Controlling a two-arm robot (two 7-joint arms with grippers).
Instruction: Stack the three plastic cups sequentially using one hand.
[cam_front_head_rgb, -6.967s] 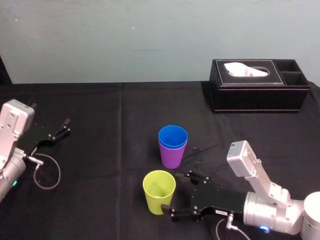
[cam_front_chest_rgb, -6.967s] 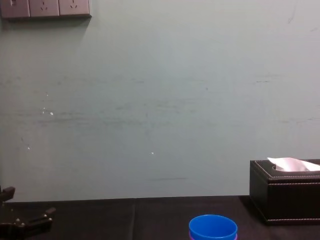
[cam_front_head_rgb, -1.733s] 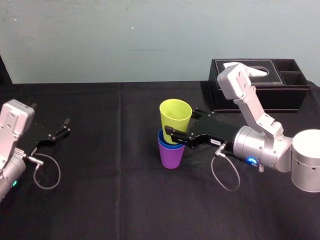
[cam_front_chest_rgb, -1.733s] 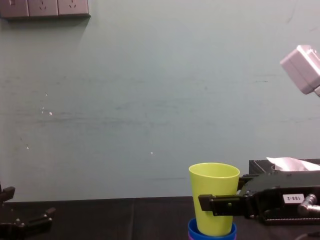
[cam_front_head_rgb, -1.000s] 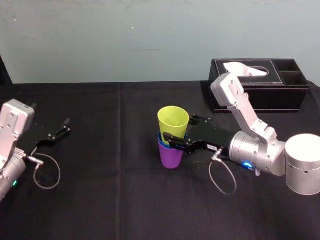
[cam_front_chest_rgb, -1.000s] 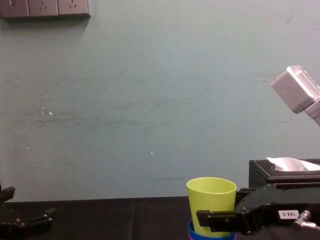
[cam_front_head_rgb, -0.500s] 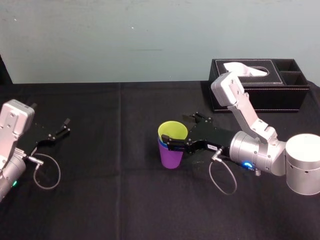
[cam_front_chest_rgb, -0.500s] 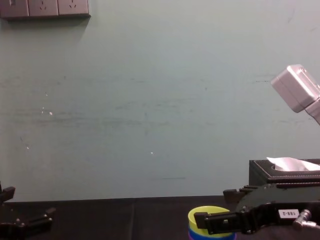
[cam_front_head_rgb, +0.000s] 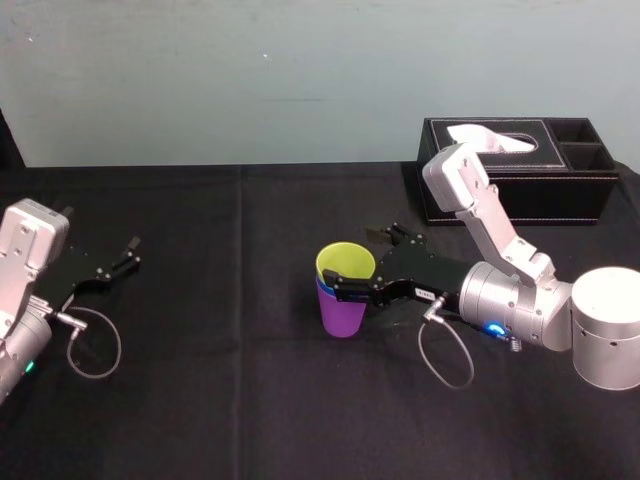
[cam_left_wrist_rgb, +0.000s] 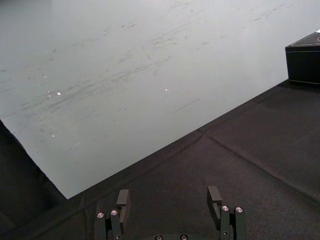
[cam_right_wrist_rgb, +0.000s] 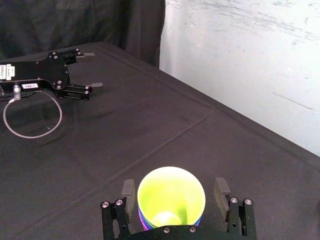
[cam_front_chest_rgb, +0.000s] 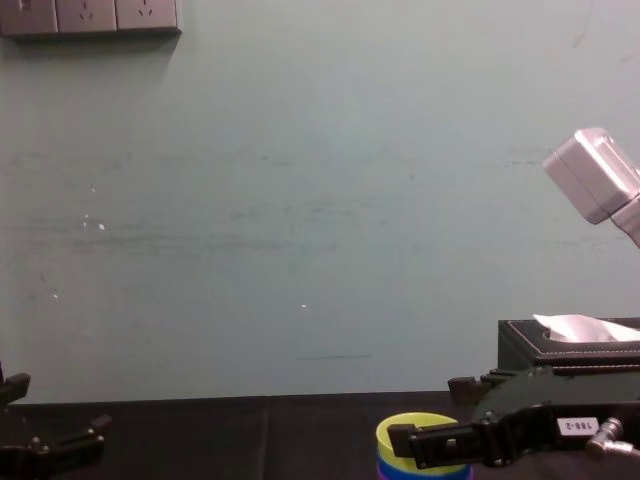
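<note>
Soft, even light. The wall reads pale and flat, the black cloth swallows shadows, and the yellow-green cup glows.

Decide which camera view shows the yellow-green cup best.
The right wrist view: it looks down into the yellow-green cup, flanked by the open right gripper. The head view shows it nested above the purple cup; the chest view catches its rim.

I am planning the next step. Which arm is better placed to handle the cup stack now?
Right. The right gripper stands open on both sides of the stacked cups, so it could close on them or pull back. The left gripper sits far off at the table's left.
</note>
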